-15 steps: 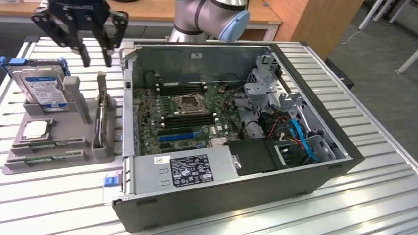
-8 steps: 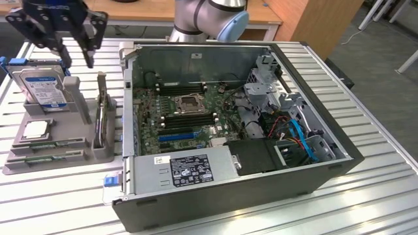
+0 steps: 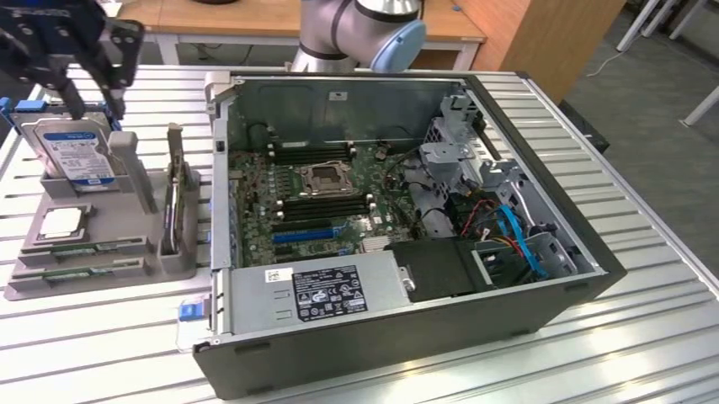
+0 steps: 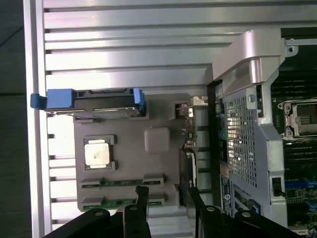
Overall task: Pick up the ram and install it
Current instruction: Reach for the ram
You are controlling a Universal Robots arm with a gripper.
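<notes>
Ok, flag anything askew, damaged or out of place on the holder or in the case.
Nothing stands out. On the gray holder the hard drive stands upright, the CPU lies flat and both ram sticks sit in their slots. The open case shows no damage.

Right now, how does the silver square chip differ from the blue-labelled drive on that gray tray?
The hard drive stands upright on edge; the silver chip lies flat. The drive is larger, with a blue-and-white label; the chip is small, square and silver. Both sit in slots of the gray tray.
</notes>
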